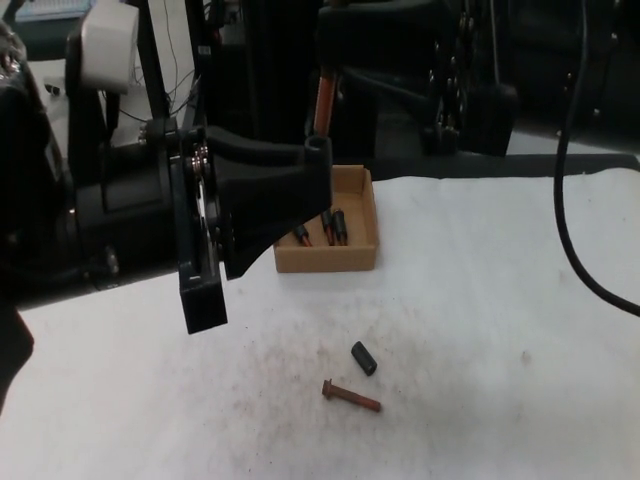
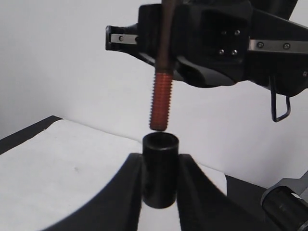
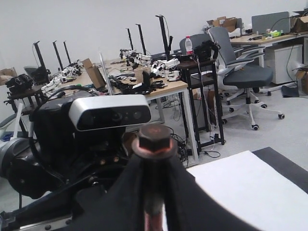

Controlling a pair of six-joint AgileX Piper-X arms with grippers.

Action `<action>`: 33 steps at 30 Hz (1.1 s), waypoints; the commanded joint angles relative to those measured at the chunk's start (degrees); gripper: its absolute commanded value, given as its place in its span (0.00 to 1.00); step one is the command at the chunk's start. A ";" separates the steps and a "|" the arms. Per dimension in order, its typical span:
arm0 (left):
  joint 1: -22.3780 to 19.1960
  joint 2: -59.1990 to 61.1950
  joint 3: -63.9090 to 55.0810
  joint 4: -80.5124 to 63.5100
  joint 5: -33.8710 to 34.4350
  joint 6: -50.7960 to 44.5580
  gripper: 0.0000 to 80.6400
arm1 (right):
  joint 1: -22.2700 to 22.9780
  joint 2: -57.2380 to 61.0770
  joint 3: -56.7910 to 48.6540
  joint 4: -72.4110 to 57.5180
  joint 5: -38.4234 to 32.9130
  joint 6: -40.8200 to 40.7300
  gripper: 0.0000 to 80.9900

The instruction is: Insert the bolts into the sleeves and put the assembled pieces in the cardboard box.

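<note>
My left gripper point(image 2: 160, 180) is shut on a black sleeve point(image 2: 160, 168), held upright with its open end up; in the high view the sleeve point(image 1: 318, 150) sits at the fingertips above the cardboard box point(image 1: 330, 258). My right gripper point(image 3: 153, 192) is shut on a reddish bolt point(image 3: 154, 139), hex head toward its camera. The bolt's threaded end point(image 2: 161, 101) hangs just above the sleeve's mouth, a small gap between them. In the high view the bolt point(image 1: 324, 100) stands straight over the sleeve. A loose sleeve point(image 1: 364, 357) and a loose bolt point(image 1: 351, 395) lie on the white cloth.
The cardboard box holds several assembled pieces point(image 1: 333, 227). A black cable point(image 1: 566, 210) hangs over the right side of the cloth point(image 1: 480, 300). Black arm bases and stands fill the back and left of the bench.
</note>
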 commanded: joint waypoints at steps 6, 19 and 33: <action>0.12 -0.47 -0.57 -0.59 0.54 0.50 0.00 | 0.07 1.17 -0.61 0.21 0.06 -0.48 0.01; 0.12 -0.47 -0.57 -0.59 -0.72 0.66 0.00 | 1.32 1.48 -0.61 0.21 0.08 -0.89 0.01; 3.37 -0.47 -0.67 -0.59 -0.80 0.40 0.00 | 1.34 1.48 -0.61 0.10 0.08 -0.89 0.01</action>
